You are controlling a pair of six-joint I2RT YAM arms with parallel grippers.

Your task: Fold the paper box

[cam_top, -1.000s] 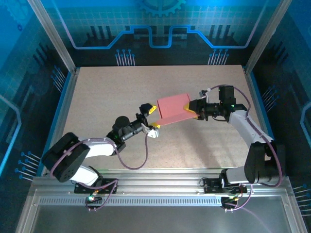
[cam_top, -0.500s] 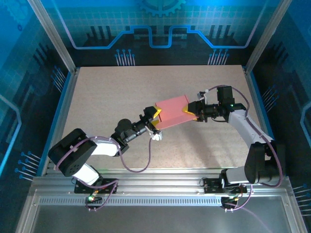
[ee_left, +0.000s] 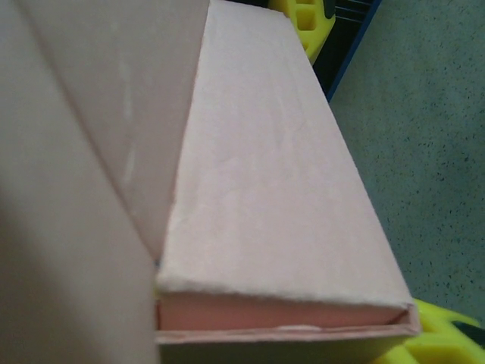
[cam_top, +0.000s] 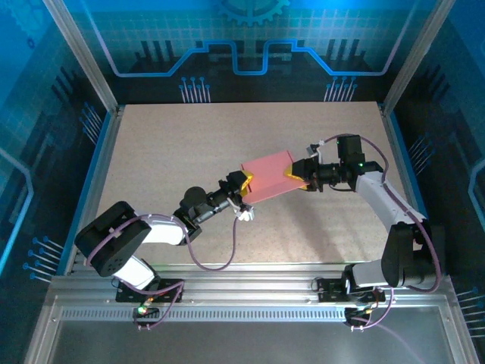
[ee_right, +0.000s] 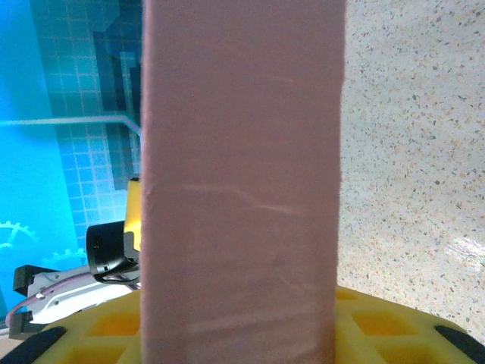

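The paper box, a pink rectangular card box, hangs above the middle of the table between my two grippers. My right gripper is shut on its right end; in the right wrist view the paper box rises from between the yellow fingers. My left gripper brackets the left end. In the left wrist view the paper box lies on the lower yellow finger, and the other finger shows past its far end, but I cannot say whether that grip is tight.
The speckled tabletop lies bare around the box. A metal frame rail borders it at the left, another at the right. A blue patterned back wall stands behind.
My left arm has reached right and forward to the box's left end, and its jaws have narrowed around that end. The right gripper and the box have shifted slightly towards the left arm.
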